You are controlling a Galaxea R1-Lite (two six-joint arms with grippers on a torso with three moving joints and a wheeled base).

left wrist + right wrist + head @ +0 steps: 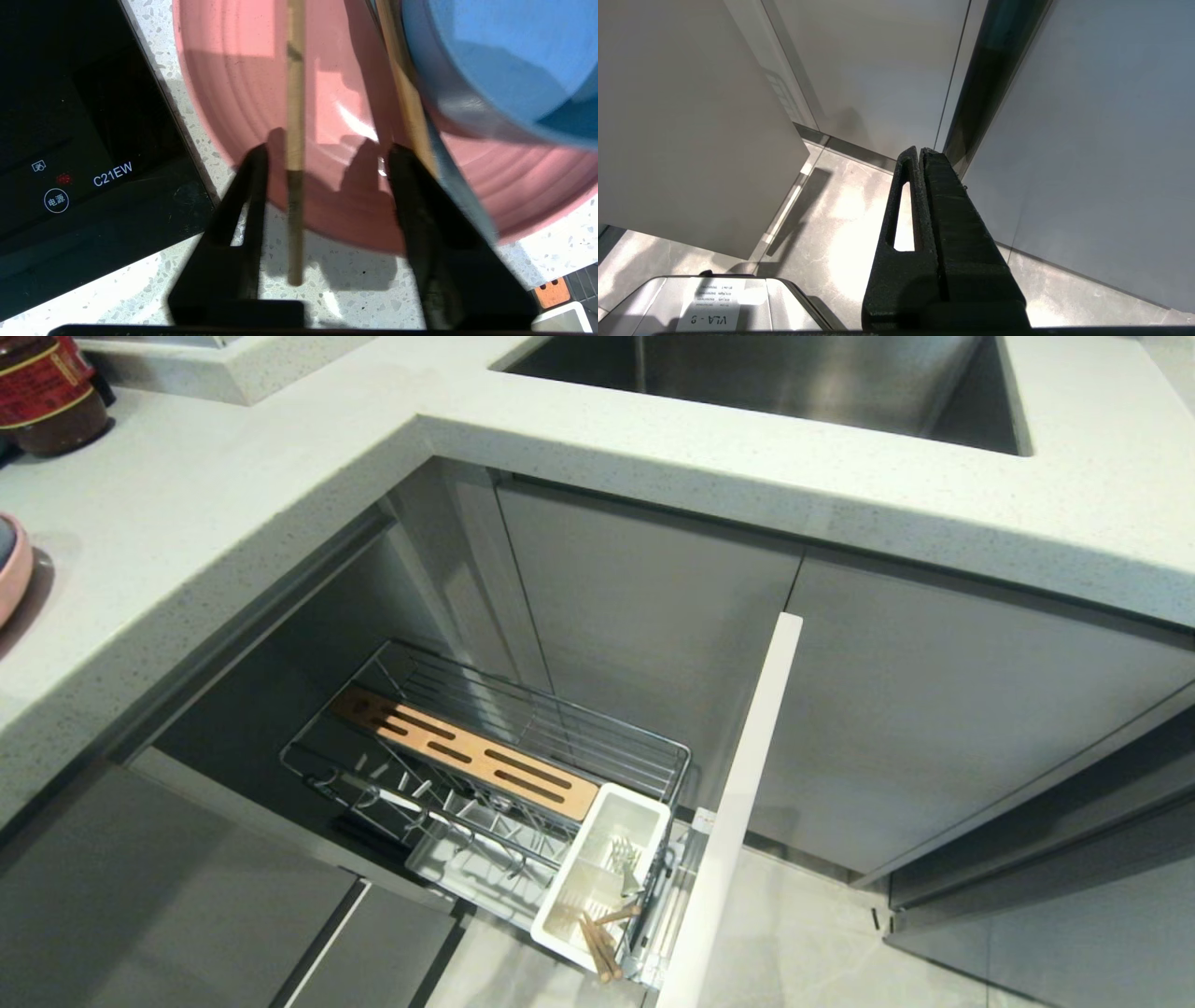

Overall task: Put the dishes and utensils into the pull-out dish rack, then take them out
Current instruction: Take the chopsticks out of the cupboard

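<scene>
Left gripper (327, 158) over the pink plate (243, 93), fingers apart with nothing clamped; one chopstick (295, 140) lies loose between them

Between the two black fingers (247, 186) the chopstick runs lengthwise, nearer one finger, its end past the plate rim over the countertop (154, 280). A second wooden stick (406, 107) lies along the other finger, against the blue bowl (504, 60) sitting on the plate. If you are setting the stick down here, lift straight away from the plate so neither fingertip drags it, and keep the far finger off the bowl wall. In the head view the pull-out dish rack (523, 775) stands open, with chopsticks (597, 943) and a metal utensil (624, 859) in its white cutlery cup (560, 905). Right gripper (920, 154) hangs idle near the cabinet fronts, fingers pressed together
</scene>
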